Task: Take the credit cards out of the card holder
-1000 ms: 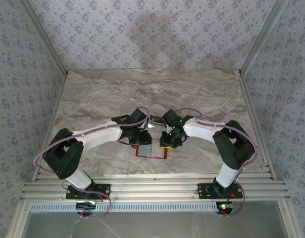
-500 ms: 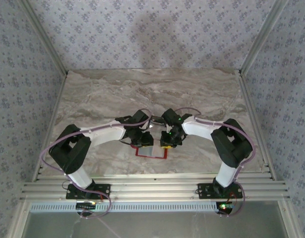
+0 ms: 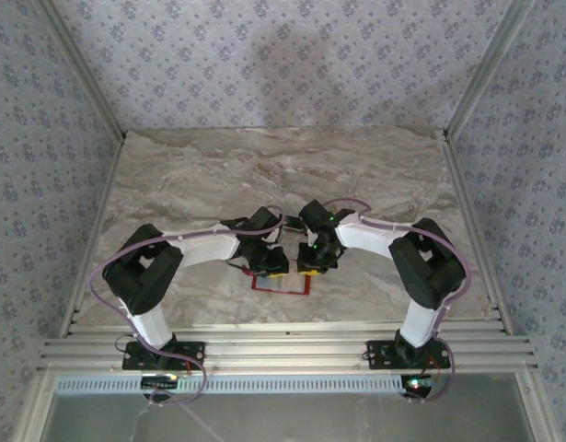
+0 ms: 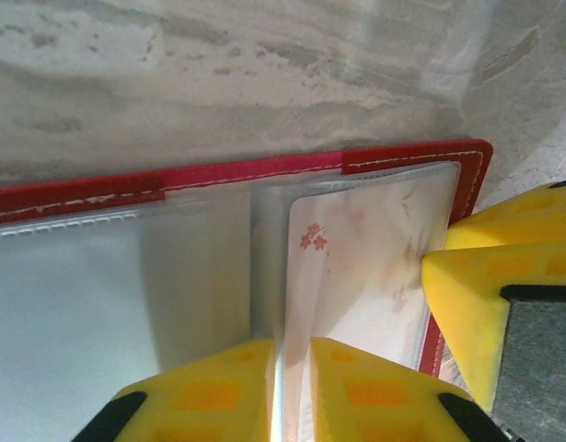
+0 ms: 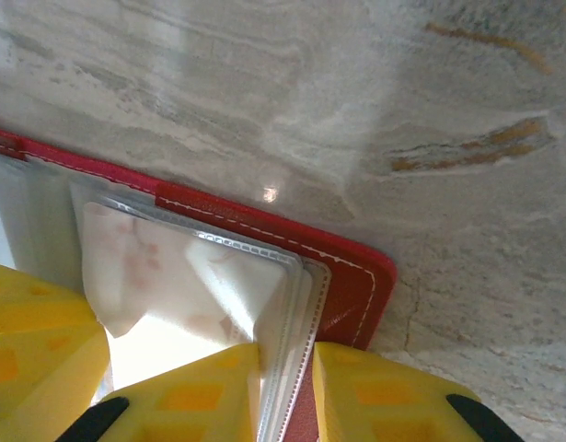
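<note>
Pinching the open card holder (image 3: 281, 282) with right gripper, left gripper (image 4: 281, 368) part open over it, near table (image 3: 264, 166) front edge; bare marble beyond. Closer together than before.

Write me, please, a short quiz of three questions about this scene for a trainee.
1. True or false: the card holder lies open on the table.
2. What does the left gripper pinch?
3. The marks on the pale card are: A pink flowers, B blue stars, C black digits.
Key: 1 true; 2 nothing yet; 3 A.
</note>
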